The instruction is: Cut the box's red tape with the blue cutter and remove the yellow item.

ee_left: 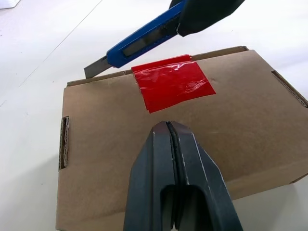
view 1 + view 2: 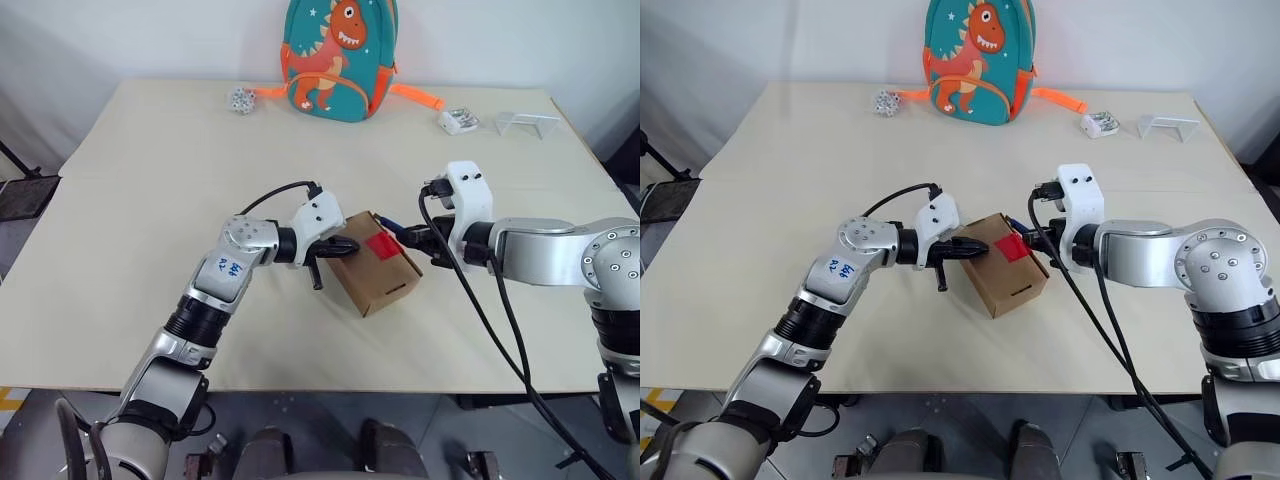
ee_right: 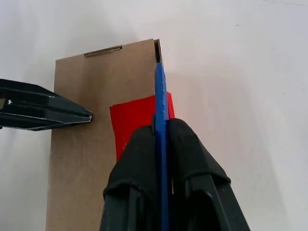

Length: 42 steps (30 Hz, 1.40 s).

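The brown box point(image 2: 375, 278) lies on the table with the red tape point(image 1: 172, 86) across its top seam. My left gripper point(image 1: 166, 126) is shut, and its tips rest on the box top just short of the tape. The right gripper point(image 3: 161, 126) is shut on the blue cutter point(image 3: 160, 91). The cutter's blade point(image 1: 94, 71) is at the box's far top edge near the corner, past the end of the tape. The yellow item is hidden.
A teal dinosaur backpack point(image 2: 340, 55) stands at the table's back edge. Beside it are a small metallic ball point(image 2: 241, 100), a small clear packet point(image 2: 459, 121) and a clear triangular stand point(image 2: 528, 123). Black cables hang from both wrists.
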Available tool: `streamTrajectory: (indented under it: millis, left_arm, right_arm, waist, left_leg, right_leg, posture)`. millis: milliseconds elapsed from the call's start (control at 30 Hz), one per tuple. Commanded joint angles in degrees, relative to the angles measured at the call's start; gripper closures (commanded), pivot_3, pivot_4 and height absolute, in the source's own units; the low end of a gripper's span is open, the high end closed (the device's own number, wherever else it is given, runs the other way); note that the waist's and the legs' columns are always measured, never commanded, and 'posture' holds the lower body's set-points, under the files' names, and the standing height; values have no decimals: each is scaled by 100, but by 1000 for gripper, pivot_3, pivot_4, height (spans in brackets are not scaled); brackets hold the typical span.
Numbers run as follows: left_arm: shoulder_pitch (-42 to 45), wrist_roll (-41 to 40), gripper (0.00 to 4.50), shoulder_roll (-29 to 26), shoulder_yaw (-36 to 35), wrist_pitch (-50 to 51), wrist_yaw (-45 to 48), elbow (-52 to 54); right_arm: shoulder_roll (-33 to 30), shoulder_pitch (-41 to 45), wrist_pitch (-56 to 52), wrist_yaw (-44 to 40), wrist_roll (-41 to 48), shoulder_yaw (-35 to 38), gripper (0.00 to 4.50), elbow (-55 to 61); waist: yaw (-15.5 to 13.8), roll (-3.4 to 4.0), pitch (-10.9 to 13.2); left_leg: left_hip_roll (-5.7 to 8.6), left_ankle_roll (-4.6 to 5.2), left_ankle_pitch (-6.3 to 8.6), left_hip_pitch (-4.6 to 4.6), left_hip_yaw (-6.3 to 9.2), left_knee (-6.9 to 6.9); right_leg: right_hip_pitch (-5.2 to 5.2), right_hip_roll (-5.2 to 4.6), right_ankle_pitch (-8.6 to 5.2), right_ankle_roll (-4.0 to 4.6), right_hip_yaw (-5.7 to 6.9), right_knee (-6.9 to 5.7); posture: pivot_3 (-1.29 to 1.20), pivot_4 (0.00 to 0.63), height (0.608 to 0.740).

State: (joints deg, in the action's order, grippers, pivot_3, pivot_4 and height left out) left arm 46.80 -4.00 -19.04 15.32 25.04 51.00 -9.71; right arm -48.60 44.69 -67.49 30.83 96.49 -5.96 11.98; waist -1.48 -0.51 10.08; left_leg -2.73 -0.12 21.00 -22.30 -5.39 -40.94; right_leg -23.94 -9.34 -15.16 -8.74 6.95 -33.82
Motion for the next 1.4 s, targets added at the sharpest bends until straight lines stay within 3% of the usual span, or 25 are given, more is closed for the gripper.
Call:
streamTrajectory:
  millis: [33,833,1400]
  left_arm:
    - [-26,77,4500,-76,84,58,14,80]
    - [-34,59,4500,-85,109,99,48,118]
    - [-33,60,4500,-92,129,130,57,145]
  right_arm:
    - [5,-54,-63,-28,110,112,4390,161]
    - [31,449,-157,-296,-408,473,4390,-23]
    - [119,-64,-206,-59,-74,389,4390,240]
  waist:
    - [2,0,0]
    - [1,0,0]
    - [3,0,0]
  left_leg:
    - [0,0,0,0,0,0]
    - [0,0,0,0,-1,2]
    - [0,0,0,0,-1,1]
  right_leg:
    - [0,0,0,0,0,0]
    - [0,0,0,0,0,0]
    - [0,0,0,0,0,0]
  posture:
    - [0,150,740]
    - [0,150,740]
    - [0,150,740]
